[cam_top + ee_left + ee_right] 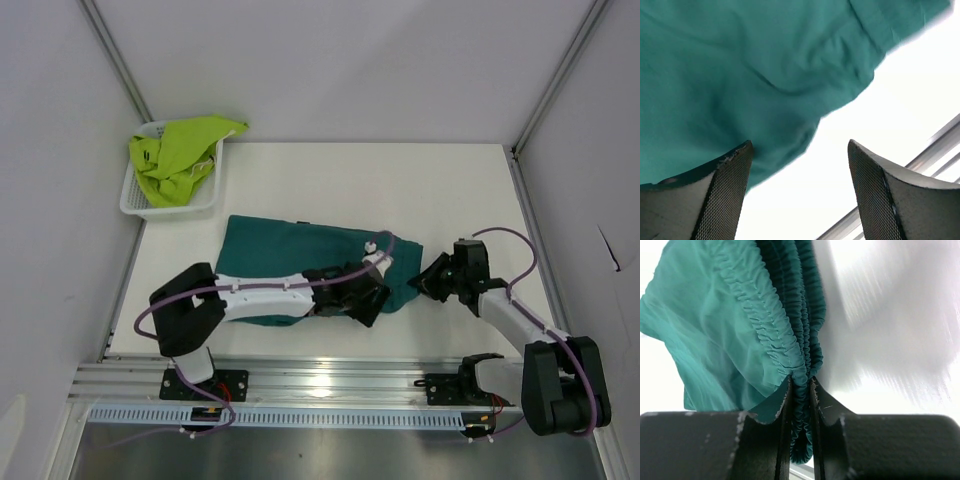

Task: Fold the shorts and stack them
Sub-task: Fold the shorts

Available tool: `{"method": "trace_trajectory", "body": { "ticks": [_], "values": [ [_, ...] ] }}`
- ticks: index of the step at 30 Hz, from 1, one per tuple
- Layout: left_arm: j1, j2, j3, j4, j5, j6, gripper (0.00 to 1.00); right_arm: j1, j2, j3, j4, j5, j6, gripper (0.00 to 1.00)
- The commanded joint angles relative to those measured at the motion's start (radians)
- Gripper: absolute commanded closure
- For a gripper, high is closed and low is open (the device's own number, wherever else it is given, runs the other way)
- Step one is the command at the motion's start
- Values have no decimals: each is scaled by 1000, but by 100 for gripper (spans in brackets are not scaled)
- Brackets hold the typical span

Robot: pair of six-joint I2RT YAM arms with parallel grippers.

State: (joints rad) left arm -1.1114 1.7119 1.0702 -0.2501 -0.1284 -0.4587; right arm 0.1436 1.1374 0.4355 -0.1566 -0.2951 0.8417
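The right pincer (pixel 800 390) pinches the waistband of the teal shorts (pixel 280 250) on the surface (pixel 400 190), the left pincer (pixel 799 192) gapes empty over them; folding looks barely begun, lime shorts (pixel 185 150) untouched in the basket (pixel 135 203)

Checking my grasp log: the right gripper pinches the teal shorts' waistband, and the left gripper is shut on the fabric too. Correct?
Not quite. The right gripper does pinch the waistband of the teal shorts, but the left gripper is open, gripping nothing; the left wrist view shows its jaws spread at the fabric's edge.
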Motion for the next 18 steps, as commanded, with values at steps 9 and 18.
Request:
{"method": "trace_trajectory", "body": {
  "ticks": [9, 18],
  "values": [
    [-235, 209, 223, -272, -612, 161, 19, -21, 24, 108, -97, -44, -58, 100],
    [-240, 169, 192, -163, -703, 294, 19, -29, 64, 114, -81, -110, -87, 99]
  ]
}}
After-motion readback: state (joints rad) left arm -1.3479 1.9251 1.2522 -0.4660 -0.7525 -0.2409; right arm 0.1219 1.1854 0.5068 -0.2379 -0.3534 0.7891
